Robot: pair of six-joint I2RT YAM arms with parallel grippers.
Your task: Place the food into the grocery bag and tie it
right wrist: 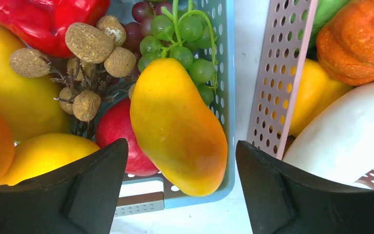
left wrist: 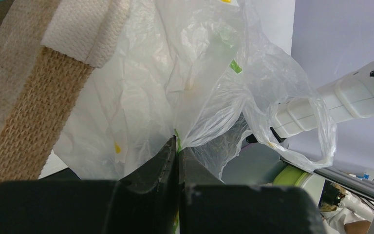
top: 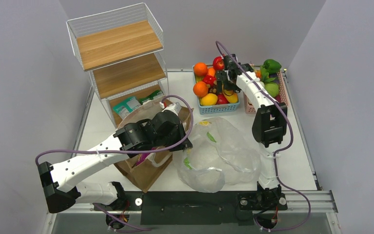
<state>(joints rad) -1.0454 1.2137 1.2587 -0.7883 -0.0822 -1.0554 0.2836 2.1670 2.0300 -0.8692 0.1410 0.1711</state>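
Observation:
The grocery bag (top: 219, 151) lies crumpled on the table, translucent with lemon and leaf prints. My left gripper (top: 187, 144) is shut on a fold of its edge, and the left wrist view shows the fingertips (left wrist: 178, 146) pinching the plastic (left wrist: 151, 87). My right gripper (top: 224, 82) is open above the blue basket (top: 219, 110) of toy fruit. Its jaws (right wrist: 181, 145) stand on either side of a yellow-orange mango (right wrist: 175, 126) without touching it. Oranges (top: 200, 68) sit in that basket. Teal and green snack packets (top: 126, 105) lie on the shelf's bottom level.
A brown burlap bag (top: 146, 168) stands under my left arm, and its strap (left wrist: 34, 107) shows beside the plastic. A wire and wood shelf (top: 119, 48) stands at the back left. A pink basket (top: 283, 85) of vegetables sits to the right of the blue one.

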